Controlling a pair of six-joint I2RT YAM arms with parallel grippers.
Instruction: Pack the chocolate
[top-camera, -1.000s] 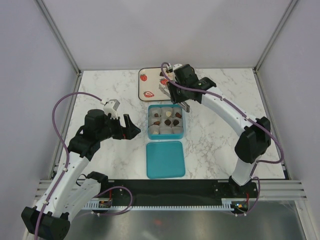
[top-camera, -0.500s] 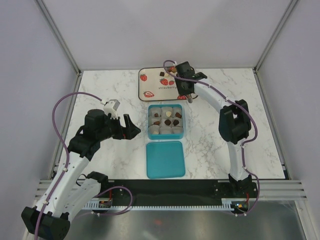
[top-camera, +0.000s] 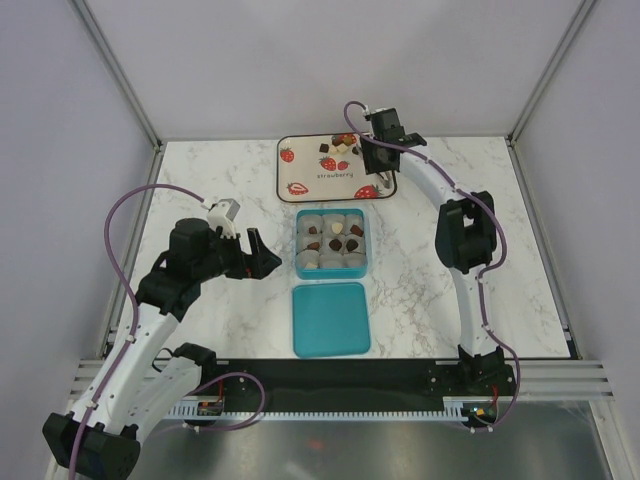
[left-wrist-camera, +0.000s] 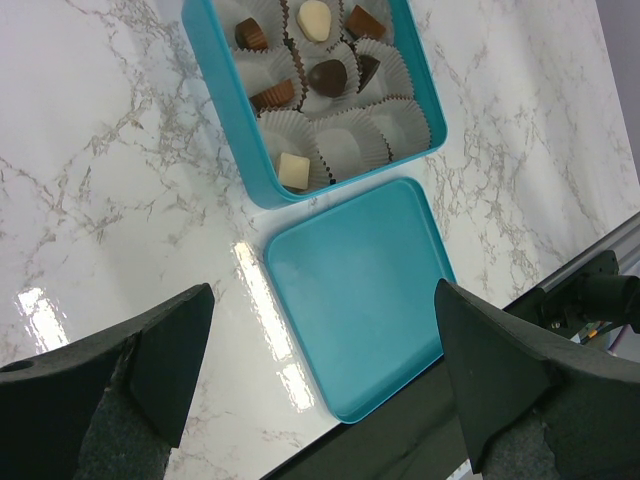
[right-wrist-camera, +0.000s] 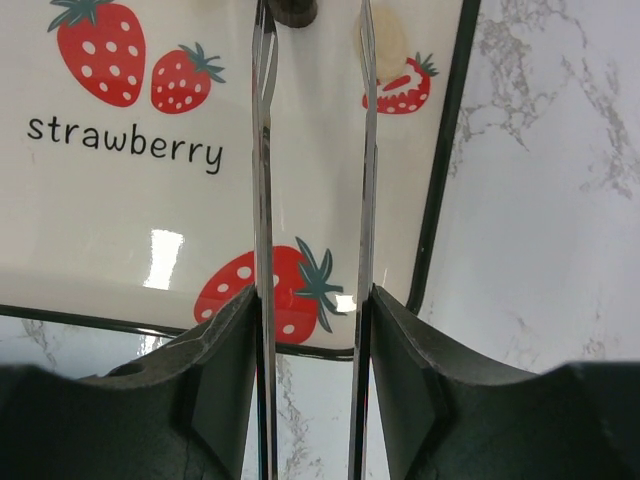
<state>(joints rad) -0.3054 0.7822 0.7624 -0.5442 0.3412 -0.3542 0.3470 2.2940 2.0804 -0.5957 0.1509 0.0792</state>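
Chocolate pieces lie in two places: a few loose ones (top-camera: 327, 149) on the strawberry-print tray (top-camera: 303, 171) at the back, and several in the paper cups of the open teal box (top-camera: 300, 243). My right gripper (top-camera: 373, 166) hovers over the tray's right part. Its thin metal blades stand open with nothing between them. In the right wrist view a dark piece (right-wrist-camera: 293, 10) and a white piece (right-wrist-camera: 381, 42) lie just past the right gripper (right-wrist-camera: 313, 20). My left gripper (top-camera: 262, 254) waits open, left of the box. The left wrist view shows the box (left-wrist-camera: 222, 95) with a white piece (left-wrist-camera: 293, 170) and a dark piece (left-wrist-camera: 328, 77).
The teal lid (top-camera: 331, 318) lies flat on the marble table in front of the box, and under my left gripper (left-wrist-camera: 325, 375) in the left wrist view. The tray's black rim (right-wrist-camera: 437, 180) runs just right of my right blades. Grey enclosure walls stand close around.
My right arm has swung from above the box back to the tray's right part, its blades a little wider apart. The left arm has not moved.
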